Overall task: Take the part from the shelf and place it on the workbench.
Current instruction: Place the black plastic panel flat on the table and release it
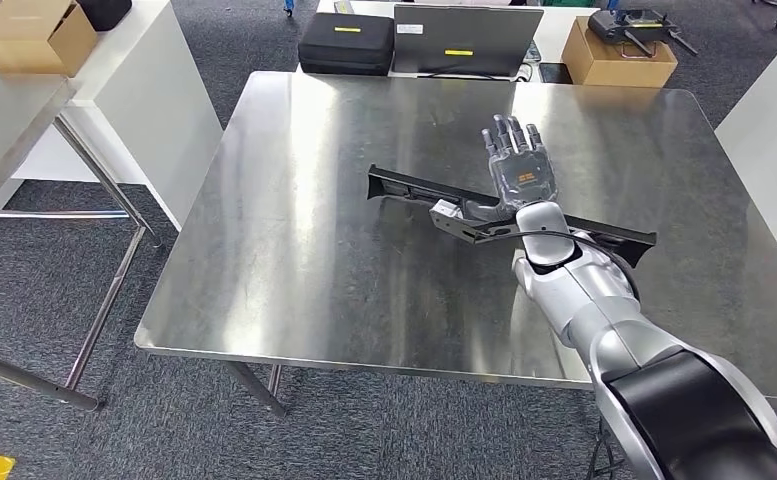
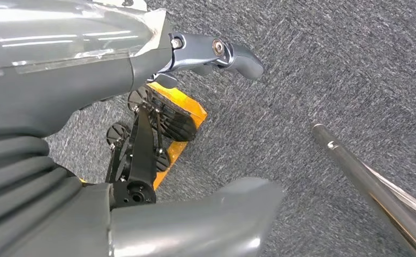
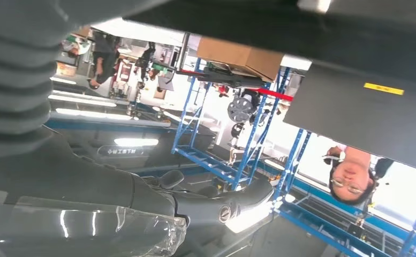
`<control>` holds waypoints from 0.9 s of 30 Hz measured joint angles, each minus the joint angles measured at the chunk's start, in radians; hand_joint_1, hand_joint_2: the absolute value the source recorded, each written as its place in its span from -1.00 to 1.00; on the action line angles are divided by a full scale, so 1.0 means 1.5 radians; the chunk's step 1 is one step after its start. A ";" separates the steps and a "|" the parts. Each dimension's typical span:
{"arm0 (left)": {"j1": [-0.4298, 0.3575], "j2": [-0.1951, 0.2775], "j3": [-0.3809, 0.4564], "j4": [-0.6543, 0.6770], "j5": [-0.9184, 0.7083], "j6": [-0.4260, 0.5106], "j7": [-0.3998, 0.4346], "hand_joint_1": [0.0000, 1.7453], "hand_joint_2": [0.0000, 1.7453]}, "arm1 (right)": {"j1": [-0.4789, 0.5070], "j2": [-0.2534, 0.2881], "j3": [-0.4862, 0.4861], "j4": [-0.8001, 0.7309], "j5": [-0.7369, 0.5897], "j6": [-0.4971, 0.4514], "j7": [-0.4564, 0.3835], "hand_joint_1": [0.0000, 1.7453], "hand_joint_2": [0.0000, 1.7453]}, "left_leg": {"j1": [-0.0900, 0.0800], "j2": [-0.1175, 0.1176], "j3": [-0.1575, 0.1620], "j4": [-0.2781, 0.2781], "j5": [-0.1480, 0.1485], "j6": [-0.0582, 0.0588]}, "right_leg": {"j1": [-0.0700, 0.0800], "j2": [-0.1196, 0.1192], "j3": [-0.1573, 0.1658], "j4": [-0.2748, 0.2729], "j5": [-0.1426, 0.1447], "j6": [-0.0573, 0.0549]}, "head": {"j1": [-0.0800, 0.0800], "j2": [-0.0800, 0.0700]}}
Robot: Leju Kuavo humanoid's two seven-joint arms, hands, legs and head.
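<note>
part: long black trim-looking piece (image 1: 419,190) tipped up on its long edge on the steel workbench (image 1: 294,270), running diagonally from mid-table toward the right side, so I'd say the drop-off isn't quite done

right hand: right hand (image 1: 517,165) sits over the middle of the part, palm down, fingers (image 1: 509,132) stretched out and a bit apart, not wrapped round anything (looks like a let-go pose to me; can't tell if the palm is touching the part or just above it)

left hand: left hand (image 2: 88,64) hangs down over the carpet, holding nothing; thumb (image 2: 232,53) sticks out, can't tell how the other fingers lie

why there: part is well in from the near and far edges, so no tipping risk

edges: its right tip gets nearer the table's right edge

room: bare steel around the hand except for the part, straight lift and pull-back looks free

clutter: black case (image 1: 346,42) and cardboard box (image 1: 619,50) are beyond the far edge, well apart
</note>
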 joint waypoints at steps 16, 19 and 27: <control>0.015 -0.001 0.026 0.000 0.004 -0.011 -0.014 -1.00 -1.00 | -0.015 0.021 0.021 -0.011 0.000 -0.085 0.095 -1.00 -1.00 | -0.002 -0.001 0.000 0.000 0.000 -0.007 | 0.000 -0.001 0.000 0.000 -0.001 -0.004 | 0.000 0.000; 0.015 -0.003 0.026 0.000 -0.002 -0.010 -0.014 -1.00 -1.00 | -0.019 0.008 0.037 -0.020 0.000 -0.131 0.148 -1.00 -1.00 | -0.003 -0.001 0.000 0.001 0.000 -0.007 | -0.001 -0.001 0.000 0.000 -0.001 -0.004 | 0.000 0.000; 0.015 -0.005 0.026 0.000 -0.019 -0.009 -0.013 -1.00 -1.00 | -0.023 -0.030 0.054 -0.039 0.000 -0.177 0.190 -1.00 -1.00 | -0.004 -0.001 0.000 0.002 -0.001 -0.006 | -0.003 -0.001 0.000 0.000 -0.001 -0.004 | 0.000 0.000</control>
